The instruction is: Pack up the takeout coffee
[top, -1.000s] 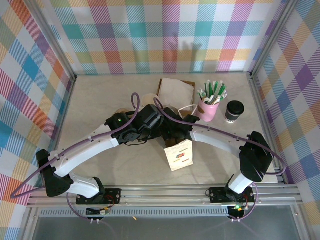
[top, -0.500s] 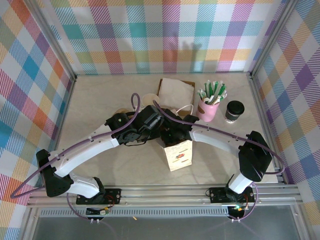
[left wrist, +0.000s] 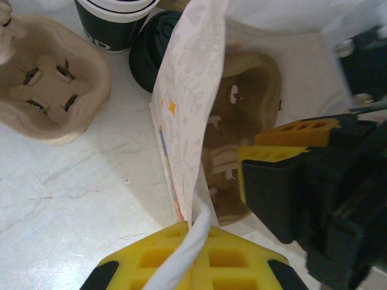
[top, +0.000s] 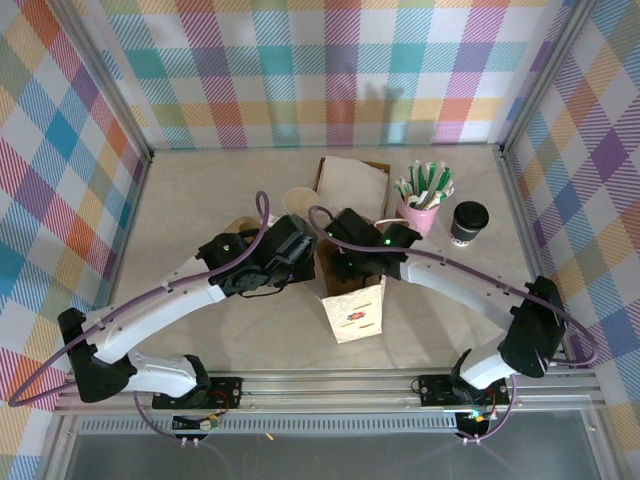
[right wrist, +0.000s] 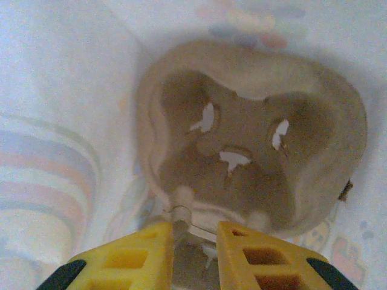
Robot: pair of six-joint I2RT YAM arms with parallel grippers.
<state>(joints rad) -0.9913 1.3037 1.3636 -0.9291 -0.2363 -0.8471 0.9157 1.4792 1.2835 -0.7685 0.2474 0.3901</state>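
The main risk is the bag [top: 352,310] collapsing or tipping. The left claw [left wrist: 196,241] is clamped together on a white strip at the bag's rim, and that one pinch seems to be what keeps the mouth open. If it slips or pulls sideways, the thin paper wall could fold in over the opening or the bag could topple on the desk [top: 200,190].

The right claw [right wrist: 193,241] is down inside the bag, its fingers a little apart above the carrier [right wrist: 254,139] with nothing between them. If it lifts while caught on the bag, it could drag the bag up or tear the paper.

The coffee [top: 468,222] stands upright at the far right of the desk, just beside the pink cup [top: 420,215] and well apart from the bag. Reaching for it could knock the pink cup over and spill its sticks [top: 425,183].

The bag holds the pulp carrier, lying flat on its bottom with its wells empty. A spare carrier [left wrist: 48,78] sits empty on the desk to the left of the bag, and the coffee is not yet packed
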